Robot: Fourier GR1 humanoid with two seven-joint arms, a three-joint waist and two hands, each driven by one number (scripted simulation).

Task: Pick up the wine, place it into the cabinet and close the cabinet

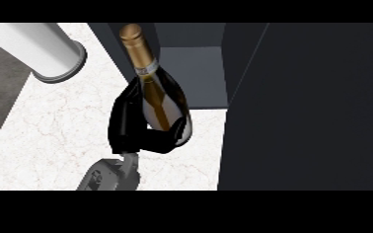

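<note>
Wine bottle (162, 96) held in left hand (138, 123), fingers wrapped round body, at cabinet (193, 74) opening. Glass: likely heavy, rigid, slippery, fragile; grip body, not neck.

— Colours on the wine bottle (162, 103)?
— Dark glass, gold foil at the neck, silver band below.
— And the hand (134, 126)?
— Black, on a grey forearm (109, 175).
— The table (65, 128)?
— White, veined faintly pink like marble.
— The cabinet (291, 108)?
— Dark slate, greyer inside.
— The cylinder (44, 49)?
— White, grey-rimmed.

No legible text or labels
</note>
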